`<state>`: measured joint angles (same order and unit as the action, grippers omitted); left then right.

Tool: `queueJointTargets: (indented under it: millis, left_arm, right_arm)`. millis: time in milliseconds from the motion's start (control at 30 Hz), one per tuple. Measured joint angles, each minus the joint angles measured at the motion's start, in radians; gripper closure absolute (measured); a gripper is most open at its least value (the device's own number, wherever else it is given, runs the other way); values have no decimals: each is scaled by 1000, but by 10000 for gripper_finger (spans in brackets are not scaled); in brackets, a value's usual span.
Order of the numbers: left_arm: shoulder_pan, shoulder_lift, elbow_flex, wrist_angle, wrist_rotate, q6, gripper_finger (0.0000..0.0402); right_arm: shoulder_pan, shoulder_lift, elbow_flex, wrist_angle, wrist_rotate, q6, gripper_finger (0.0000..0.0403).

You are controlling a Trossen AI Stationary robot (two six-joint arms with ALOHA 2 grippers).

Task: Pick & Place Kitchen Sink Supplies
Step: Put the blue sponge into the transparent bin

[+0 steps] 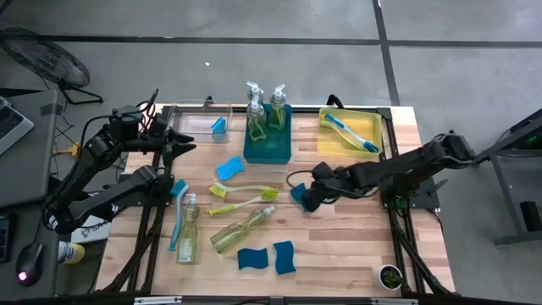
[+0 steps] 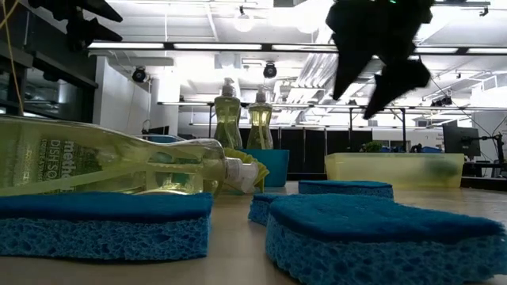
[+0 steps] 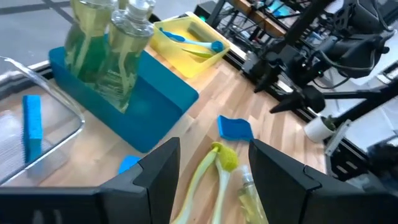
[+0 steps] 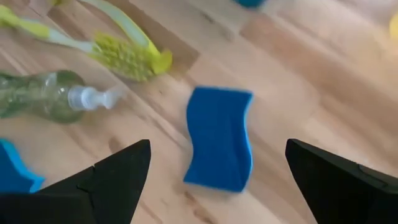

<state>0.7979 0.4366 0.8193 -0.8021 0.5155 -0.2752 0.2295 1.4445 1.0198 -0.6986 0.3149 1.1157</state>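
The wooden surface [image 1: 339, 246] stands on a grey concrete floor [image 1: 254, 59] crossed by dark seams. Left of the surface sit a black fan [image 1: 42, 58] and a keyboard [image 1: 10, 123]. Beyond the surface, ceiling strip lights [image 2: 238, 46] glow.

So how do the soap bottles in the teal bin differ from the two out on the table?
The three pump bottles in the teal bin stand upright, grouped together, pumps up. The two pump bottles on the table lie on their sides, apart from each other. The binned trio sits at the table's far edge between the clear bin and the yellow bin; the loose pair lies on bare wood near the front. All five are clear bottles of yellow-green soap.
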Motion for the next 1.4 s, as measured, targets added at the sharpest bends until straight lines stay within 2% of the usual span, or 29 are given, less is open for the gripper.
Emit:
queueJointTargets:
  millis: [200, 333, 533, 867, 1000, 1400]
  left_arm:
    - [0, 0, 0, 0, -31, 0, 213]
    - [0, 0, 0, 0, -31, -2, 213]
    - [0, 0, 0, 0, -31, 0, 213]
    - [0, 0, 0, -17, -30, 8, 213]
    - [0, 0, 0, -17, -28, 8, 213]
    - [0, 0, 0, -63, -27, 46, 213]
  right_arm:
    - [0, -37, -152, 179, -116, 94, 36]
    - [1, -18, -204, 278, -133, 201, 36]
    - [-6, 22, -220, 291, -124, 294, 36]
    - [-12, 155, -220, 303, -195, 374, 41]
    - [-11, 180, -217, 308, -202, 416, 63]
    - [-14, 202, -218, 287, -209, 524, 161]
